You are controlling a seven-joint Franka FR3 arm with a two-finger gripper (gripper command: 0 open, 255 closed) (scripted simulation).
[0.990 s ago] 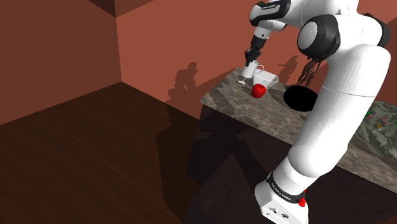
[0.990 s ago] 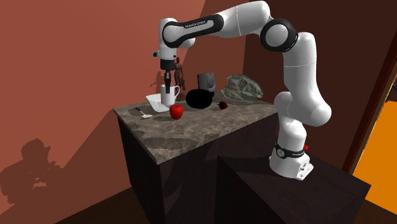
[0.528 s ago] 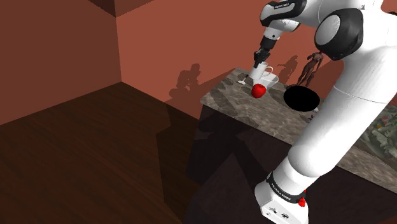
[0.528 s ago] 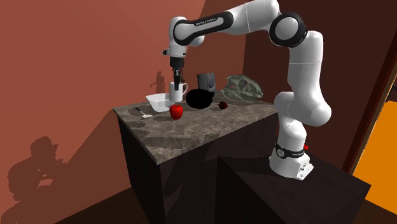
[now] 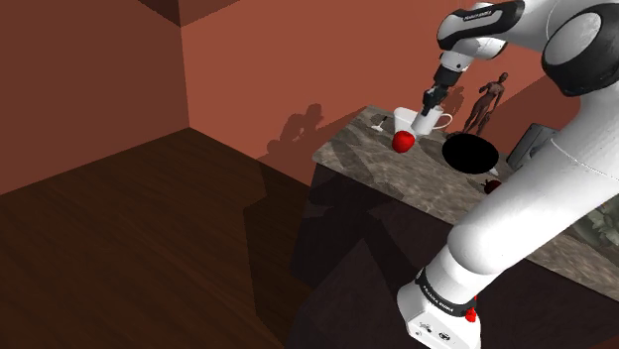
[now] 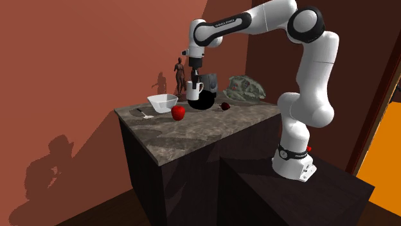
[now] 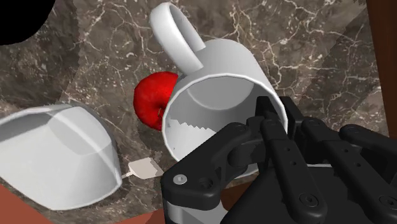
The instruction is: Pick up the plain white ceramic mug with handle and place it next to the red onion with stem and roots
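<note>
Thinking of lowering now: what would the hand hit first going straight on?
The hand clasps the white mug, which leads; below it lies marble counter beside the red fruit, probably, depth unclear.

Dim, warm light. The arm casts hard-edged shadows on the reddish wall; the dark sides of the counter look murky; edges render sharp.

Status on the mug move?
Gripper shut on mug rim. Mug off the counter, short of onion. Black round object sits between them.
</note>
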